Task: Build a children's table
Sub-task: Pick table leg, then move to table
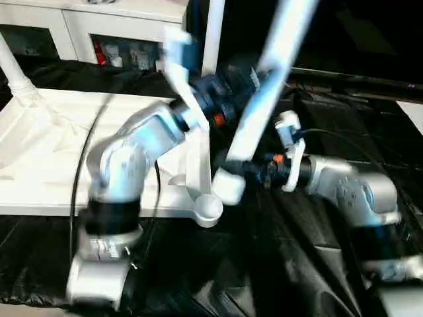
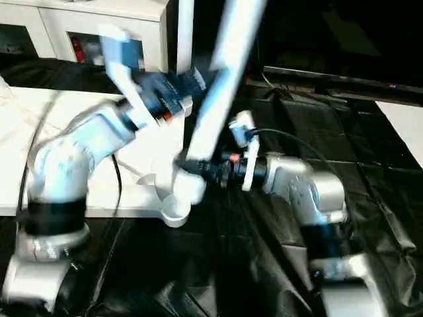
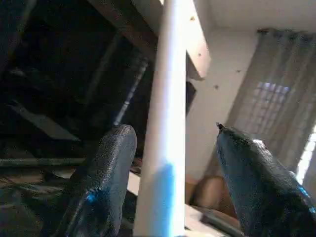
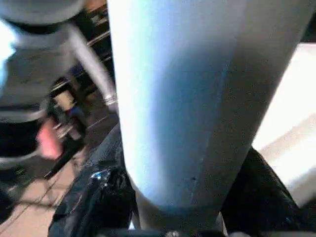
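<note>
From the head views, our right gripper (image 1: 248,170) holds a tilted leg (image 1: 264,86) by its foot above the tabletop's (image 1: 46,145) near right corner socket (image 1: 208,208). In the left wrist view, our left gripper's (image 3: 170,187) jaws stand wide around the leg, not pinching. In the right wrist view, the jaws clamp it. We judge seating is in hand; next, upright it over the socket.

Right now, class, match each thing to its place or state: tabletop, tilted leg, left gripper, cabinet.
Things:
1. tabletop
2. tilted leg
3. left gripper
4. cabinet

Places or states:
a. stands at the back, beyond the work
b. lies flat on the black sheet
c. open
d. gripped near its low end by the right gripper

Pairs: 1-b, 2-d, 3-c, 4-a
</note>
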Controlling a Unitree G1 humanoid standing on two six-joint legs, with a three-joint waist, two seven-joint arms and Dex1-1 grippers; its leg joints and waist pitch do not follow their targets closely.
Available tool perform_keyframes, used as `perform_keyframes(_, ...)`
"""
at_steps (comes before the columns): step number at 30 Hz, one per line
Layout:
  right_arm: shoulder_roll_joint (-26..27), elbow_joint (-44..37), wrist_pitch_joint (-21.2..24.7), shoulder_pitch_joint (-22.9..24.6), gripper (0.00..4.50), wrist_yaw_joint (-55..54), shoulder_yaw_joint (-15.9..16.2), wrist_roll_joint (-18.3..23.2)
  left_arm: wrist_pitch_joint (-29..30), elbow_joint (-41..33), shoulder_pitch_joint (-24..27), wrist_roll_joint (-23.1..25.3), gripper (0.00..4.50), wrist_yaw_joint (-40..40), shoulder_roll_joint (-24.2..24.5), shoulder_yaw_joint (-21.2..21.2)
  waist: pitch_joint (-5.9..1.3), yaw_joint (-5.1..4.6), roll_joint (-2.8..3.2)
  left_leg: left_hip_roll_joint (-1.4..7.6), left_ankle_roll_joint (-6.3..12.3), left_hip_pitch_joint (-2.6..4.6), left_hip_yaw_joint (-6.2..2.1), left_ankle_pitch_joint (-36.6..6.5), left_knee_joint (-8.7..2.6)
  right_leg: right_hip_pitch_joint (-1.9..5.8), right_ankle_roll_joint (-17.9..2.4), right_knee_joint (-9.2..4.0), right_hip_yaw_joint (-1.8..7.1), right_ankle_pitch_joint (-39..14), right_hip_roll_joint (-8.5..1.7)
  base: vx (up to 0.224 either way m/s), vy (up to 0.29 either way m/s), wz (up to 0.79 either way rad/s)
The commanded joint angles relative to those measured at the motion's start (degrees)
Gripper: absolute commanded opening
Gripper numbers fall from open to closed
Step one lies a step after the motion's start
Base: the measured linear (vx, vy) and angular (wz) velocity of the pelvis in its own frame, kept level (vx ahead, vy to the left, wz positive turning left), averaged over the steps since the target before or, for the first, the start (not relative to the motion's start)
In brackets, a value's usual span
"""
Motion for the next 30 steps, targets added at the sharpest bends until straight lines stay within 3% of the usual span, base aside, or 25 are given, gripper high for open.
perform_keyframes(1,-0.1,-1.8,-1.8,0.6,1.90,-2.4,-2.5,-0.5,0.5,-0.9,1.0,1.5,2.99,0.2,1.3,0.2,-4.40,-0.03,0.46,3.24,-1.07,1.25,-1.01,-4.7,-4.22,2.86,-12.3,-4.34,2.84,-2.3,-5.05,0.000,0.000,0.00)
perform_keyframes(2,1.1,-2.7,-6.4,2.5,1.90,-5.1,-3.9,-2.3,-2.0,-1.9,3.9,9.1,2.99,0.4,6.5,-4.2,-4.37,0.01,0.63,3.26,-1.27,1.23,-1.08,-5.0,-4.24,2.80,-11.9,-4.38,2.85,-3.0,-5.09,0.000,0.000,0.00)
perform_keyframes(3,1.1,-4.0,-6.8,4.4,1.90,-6.7,-4.3,-3.1,-2.1,-3.3,7.1,11.9,2.99,-0.4,9.7,-6.1,-4.29,-0.10,0.99,3.66,-1.73,1.25,-1.39,-6.1,-4.61,2.51,-9.5,-4.56,2.86,-4.8,-5.12,0.000,0.000,0.00)
perform_keyframes(4,1.0,-4.3,-6.8,4.7,1.90,-7.0,-4.3,-3.3,-2.0,-3.6,7.7,12.3,2.99,-0.5,10.3,-6.4,-4.18,-0.44,0.83,3.47,-2.05,1.13,-1.35,-6.6,-4.76,2.63,-8.7,-4.45,2.85,-5.5,-4.91,0.000,0.000,0.00)
perform_keyframes(5,1.2,-7.3,-9.0,8.2,1.90,-10.7,-4.3,-6.3,-3.3,-5.8,13.8,16.5,2.99,-0.5,14.3,-8.2,-4.30,-0.55,1.48,3.50,-2.88,1.42,-1.37,-6.7,-4.80,2.42,-8.1,-4.66,2.86,-6.2,-4.95,0.000,0.000,0.00)
perform_keyframes(6,1.8,-8.9,-11.2,9.7,1.90,-12.8,-4.1,-8.4,-5.3,-6.3,16.4,18.4,2.99,0.5,14.6,-7.9,-4.31,-0.68,1.69,3.48,-3.20,1.32,-1.33,-6.6,-4.83,2.40,-8.0,-4.58,2.87,-5.6,-4.84,0.000,0.000,0.00)
perform_keyframes(8,2.2,-10.2,-12.7,10.8,1.90,-14.3,-4.0,-9.8,-6.7,-6.7,18.2,19.7,2.99,1.2,14.7,-7.6,-4.39,-1.01,1.54,3.35,-3.57,1.37,-1.20,-6.7,-4.81,2.38,-8.2,-4.60,2.83,-4.5,-4.62,0.000,0.000,0.00)
perform_keyframes(10,1.5,-13.6,-10.3,13.6,1.90,-16.6,-2.6,-11.7,-9.9,-7.2,22.7,24.7,2.99,4.0,16.0,-8.8,-4.33,-0.97,1.68,3.35,-3.04,1.34,-1.28,-7.4,-4.87,2.31,-9.0,-4.62,2.85,-3.0,-4.48,0.000,0.000,0.00)
perform_keyframes(12,2.4,-17.2,-10.6,17.5,1.90,-23.0,-1.6,-15.7,-16.5,-7.6,29.0,30.6,2.99,8.7,15.2,-8.5,-3.75,-1.24,1.26,3.51,-3.07,1.15,-1.38,-10.6,-5.40,2.26,-8.0,-5.24,2.99,-7.6,-4.64,0.000,0.000,0.00)
perform_keyframes(15,4.3,-19.8,-12.1,21.5,1.90,-28.4,-1.0,-18.5,-19.0,-9.2,34.4,32.4,2.99,14.1,12.8,-6.9,-3.65,-1.52,1.29,3.46,-3.57,1.38,-1.37,-13.6,-5.57,1.88,-6.8,-5.92,3.11,-13.8,-4.86,0.000,0.000,0.00)
perform_keyframes(16,4.3,-19.8,-12.1,21.5,1.90,-28.4,-1.0,-18.5,-19.0,-9.2,34.4,32.4,2.99,14.1,12.8,-6.9,-3.67,-1.51,1.31,3.44,-3.48,1.43,-1.45,-14.2,-5.59,1.79,-6.6,-5.96,3.13,-14.6,-4.83,0.000,0.000,0.00)
perform_keyframes(18,5.2,-21.1,-15.3,25.7,1.90,-30.8,0.5,-21.6,-21.9,-12.0,39.9,34.0,2.99,17.4,10.7,-5.9,-3.59,-1.50,1.38,3.41,-3.19,1.32,-1.48,-15.1,-5.69,1.66,-6.0,-6.22,3.23,-15.6,-4.83,0.000,0.000,0.00)
perform_keyframes(19,5.6,-21.3,-15.8,26.5,1.90,-31.2,0.6,-21.9,-21.9,-12.9,41.1,34.2,2.99,17.9,10.1,-5.6,-3.54,-1.17,0.96,3.16,-0.67,0.53,-1.03,-14.0,-5.27,2.34,-6.9,-6.79,4.11,-16.2,-6.42,0.000,0.000,0.00)
perform_keyframes(20,6.2,-21.4,-16.5,26.9,1.90,-31.8,0.2,-22.0,-21.4,-13.6,41.9,34.2,2.99,18.3,9.6,-5.3,-3.57,-0.89,1.00,3.00,0.61,0.36,-0.95,-13.3,-4.92,2.50,-7.2,-7.09,4.56,-17.0,-7.12,0.000,0.000,0.00)
perform_keyframes(21,7.0,-21.6,-17.7,27.2,1.90,-32.8,-0.5,-22.3,-21.5,-14.1,42.7,34.3,2.99,18.7,9.3,-5.2,-3.72,-0.29,1.01,2.81,3.32,-0.08,-1.10,-10.9,-3.73,3.01,-7.8,-7.89,5.74,-18.0,-9.03,0.000,0.000,0.00)
perform_keyframes(22,7.7,-21.7,-19.0,27.3,1.90,-33.7,-1.0,-22.8,-21.7,-14.4,43.2,34.5,2.99,19.1,9.1,-5.2,-3.76,-0.03,0.89,2.79,4.65,-0.63,-1.46,-9.5,-2.81,3.43,-8.0,-8.42,6.49,-18.7,-10.45,0.000,0.000,0.00)
perform_keyframes(23,8.2,-21.3,-20.9,27.1,1.90,-35.9,-0.9,-24.6,-22.6,-14.2,43.7,34.9,2.99,19.5,8.9,-5.2,-3.68,0.83,0.98,3.05,6.61,-1.48,-2.57,-7.5,-0.15,3.77,-8.1,-9.68,8.63,-21.8,-14.06,-0.013,0.052,-0.03)
perform_keyframes(24,8.4,-21.0,-22.2,26.9,1.90,-37.3,-0.8,-25.9,-23.2,-14.1,44.0,35.2,2.99,19.7,8.7,-5.2,-3.67,1.24,1.05,3.37,6.95,-2.00,-3.23,-7.0,1.06,3.95,-8.3,-10.25,9.51,-23.6,-15.60,-0.001,0.105,-0.09)
perform_keyframes(25,8.6,-20.8,-23.0,26.8,1.90,-38.2,-0.8,-26.5,-23.6,-14.0,44.3,35.4,2.99,19.9,8.7,-5.2,-3.59,1.48,1.27,3.42,6.84,-3.31,-4.61,-6.9,2.68,4.33,-9.0,-10.45,10.16,-25.5,-16.63,-0.001,0.105,-0.09)
perform_keyframes(26,9.1,-20.2,-24.9,26.7,1.90,-39.3,-1.0,-27.3,-23.8,-13.6,44.3,35.7,2.99,20.2,8.6,-5.0,-3.60,1.46,1.84,3.23,7.28,-2.99,-4.88,-6.1,1.25,3.76,-9.9,-9.96,8.55,-25.1,-14.37,0.001,0.175,-0.12)
perform_keyframes(27,9.4,-19.8,-26.6,26.6,1.90,-39.4,-1.2,-27.2,-24.3,-13.4,44.3,35.7,2.99,20.3,8.5,-5.0,-3.78,1.34,2.69,2.78,9.08,-1.53,-3.78,-6.5,-1.65,3.00,-9.7,-9.14,6.03,-23.7,-10.57,0.002,0.219,-0.01)
perform_keyframes(28,9.7,-19.4,-27.7,26.6,1.90,-38.9,-1.4,-26.8,-24.6,-13.3,44.3,35.7,2.99,20.4,8.4,-4.9,-3.83,0.72,2.70,2.51,10.53,-0.21,-2.79,-7.3,-2.95,1.99,-9.0,-8.25,4.67,-21.8,-8.11,0.002,0.219,-0.01)
perform_keyframes(29,10.3,-19.0,-29.3,26.7,1.90,-37.8,-1.7,-25.5,-24.3,-13.2,44.4,35.7,2.99,20.8,8.1,-4.9,-4.37,-1.40,3.90,1.61,15.06,3.12,-2.18,-6.4,-5.08,-0.03,-7.2,-4.75,1.00,-15.6,-2.51,-0.011,0.238,0.08)
perform_keyframes(30,10.7,-19.2,-28.9,26.8,1.90,-37.3,-2.0,-24.3,-25.4,-13.3,44.5,36.7,2.99,21.2,8.3,-5.2,-4.30,-3.33,4.64,1.83,17.83,4.37,-2.23,-6.7,-6.80,-1.94,-4.7,0.62,-2.47,-10.1,1.04,-0.027,0.246,0.13)
